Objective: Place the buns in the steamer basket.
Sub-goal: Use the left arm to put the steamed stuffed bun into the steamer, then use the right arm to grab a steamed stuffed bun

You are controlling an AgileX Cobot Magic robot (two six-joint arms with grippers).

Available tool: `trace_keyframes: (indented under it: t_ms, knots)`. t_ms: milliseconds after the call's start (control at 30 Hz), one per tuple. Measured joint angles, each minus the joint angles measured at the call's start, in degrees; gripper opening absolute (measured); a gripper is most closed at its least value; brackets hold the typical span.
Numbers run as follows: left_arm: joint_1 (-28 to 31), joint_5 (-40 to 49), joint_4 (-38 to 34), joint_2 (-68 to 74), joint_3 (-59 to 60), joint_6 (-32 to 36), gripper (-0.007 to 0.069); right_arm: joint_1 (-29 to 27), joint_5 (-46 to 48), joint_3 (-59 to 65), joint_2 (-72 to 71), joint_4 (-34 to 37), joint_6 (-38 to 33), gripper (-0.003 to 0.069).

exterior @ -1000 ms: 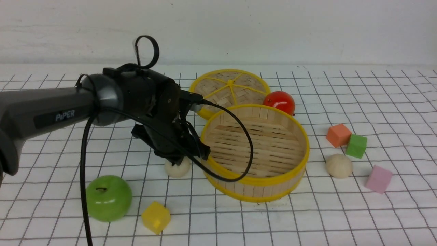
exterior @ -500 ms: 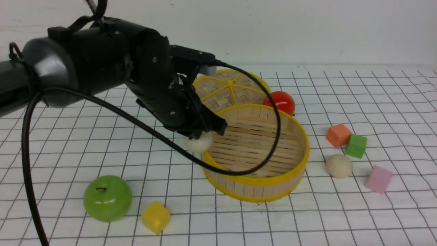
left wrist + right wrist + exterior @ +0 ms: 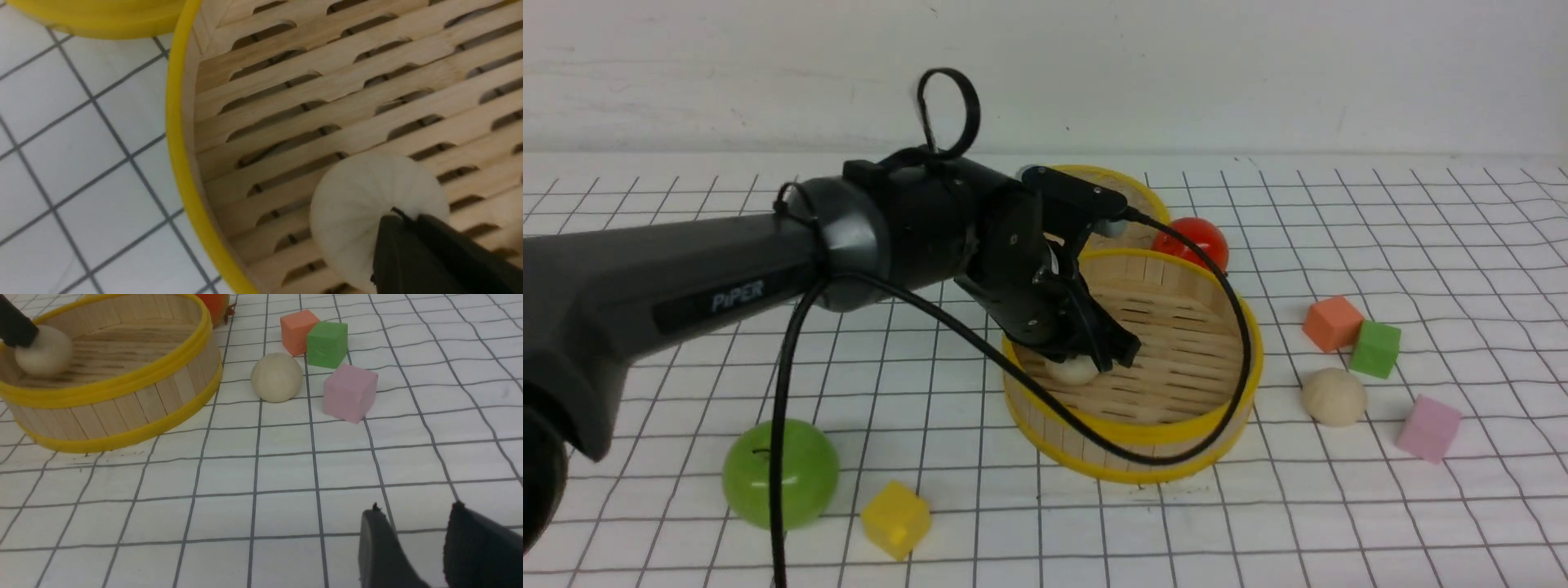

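My left gripper [image 3: 1098, 353] is shut on one cream-white bun [image 3: 1072, 371] and holds it low inside the steamer basket [image 3: 1176, 429], near its left wall. In the left wrist view the bun [image 3: 359, 204] sits just above the slatted floor beside the basket's yellow rim [image 3: 175, 122], with a black finger [image 3: 408, 253] across it. The second bun [image 3: 1333, 396] lies on the cloth to the right of the basket; it also shows in the right wrist view [image 3: 277, 377]. My right gripper [image 3: 416, 526] is open and empty, low over the cloth, away from that bun.
The woven lid [image 3: 1137, 204] and a red fruit [image 3: 1196, 237] lie behind the basket. Orange [image 3: 1331, 322], green [image 3: 1374, 349] and pink [image 3: 1427, 427] cubes surround the second bun. A green apple [image 3: 780, 474] and a yellow cube [image 3: 896, 518] lie at the front left.
My left gripper lifted the bun off the cloth left of the basket, carried it right over the rim and lowered it inside the basket.
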Motion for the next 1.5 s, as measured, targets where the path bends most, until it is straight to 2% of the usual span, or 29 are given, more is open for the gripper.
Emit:
trace_keyframes:
  t_ms: [233, 267, 333, 400, 467, 533, 600, 633, 667, 733, 867, 900, 1000, 1067, 1167, 1267, 1367, 1467, 1500]
  knots:
    - [0.00, 1.07, 0.00, 0.72, -0.54, -0.90, 0.0281, 0.00, 0.00, 0.00, 0.00, 0.00, 0.00, 0.0239]
    - [0.00, 1.20, 0.00, 0.64, -0.54, -1.10, 0.0288, 0.00, 0.00, 0.00, 0.00, 0.00, 0.00, 0.0239]
    - [0.00, 3.63, -0.73, -0.72, -0.86, -3.81, 0.0362, 0.00, 0.00, 0.00, 0.00, 0.00, 0.00, 0.0239]
    - [0.00, 6.99, -1.08, -2.89, -1.34, -5.03, 0.0390, 0.00, 0.00, 0.00, 0.00, 0.00, 0.00, 0.0239]
    - [0.00, 9.79, -1.28, -6.75, -1.45, -5.61, 0.0373, 0.00, 0.00, 0.00, 0.00, 0.00, 0.00, 0.0239]
    - [0.00, 11.22, -1.89, -10.31, -1.11, -6.07, 0.0325, 0.00, 0.00, 0.00, 0.00, 0.00, 0.00, 0.0239]
    - [0.00, 11.40, -3.80, -17.80, 1.24, -6.71, 0.0188, 0.00, 0.00, 0.00, 0.00, 0.00, 0.00, 0.0239]
    - [0.00, 11.13, -4.09, -19.17, 2.31, -6.71, 0.0161, 0.00, 0.00, 0.00, 0.00, 0.00, 0.00, 0.0239]
    - [0.00, 9.33, -5.24, -25.65, 6.58, -6.57, 0.0043, 0.00, 0.00, 0.00, 0.00, 0.00, 0.00, 0.0239]
    - [0.00, 5.91, -6.20, -32.25, 12.19, -6.19, -0.0013, 0.00, 0.00, 0.00, 0.00, 0.00, 0.00, 0.0239]
    - [0.00, -1.74, -7.44, -45.96, 26.93, -6.19, -0.0013, 0.00, 0.00, 0.00, 0.00, 0.00, 0.00, 0.0239]
    - [0.00, -1.74, -7.44, -45.96, 26.93, -6.19, -0.0013, 0.00, 0.00, 0.00, 0.00, 0.00, 0.00, 0.0239]
    - [0.00, -6.71, -8.44, -58.32, 41.41, -6.19, -0.0013, 0.00, -0.53, 0.00, 0.00, -0.84, -0.05, 0.0239]
    - [0.00, -7.84, -8.60, -62.26, 45.62, -6.19, -0.0013, 0.00, -0.85, 0.00, 0.00, -1.05, 0.02, 0.0239]
    - [0.00, -11.79, -9.33, -71.48, 54.58, -6.19, -0.0013, 0.00, -3.30, 0.43, 0.00, 3.16, 3.54, 0.0239]
    - [0.00, -17.90, -9.80, -82.20, 64.25, -6.19, -0.0013, 0.00, -10.40, 0.50, 0.00, 12.19, 8.94, 0.0239]
    - [0.00, -21.64, -9.84, -88.22, 69.66, -6.19, -0.0013, 0.00, -16.79, 0.50, 0.00, 17.92, 12.10, 0.0238]
    - [0.00, -23.04, -9.84, -91.10, 72.60, -6.19, -0.0013, 0.00, -16.54, -1.31, 0.00, 20.71, 12.83, 0.0219]
    - [0.00, -23.43, -9.84, -91.99, 74.31, -6.19, -0.0013, 0.00, -13.01, -4.90, 1.57, 21.07, 12.34, 0.0188]
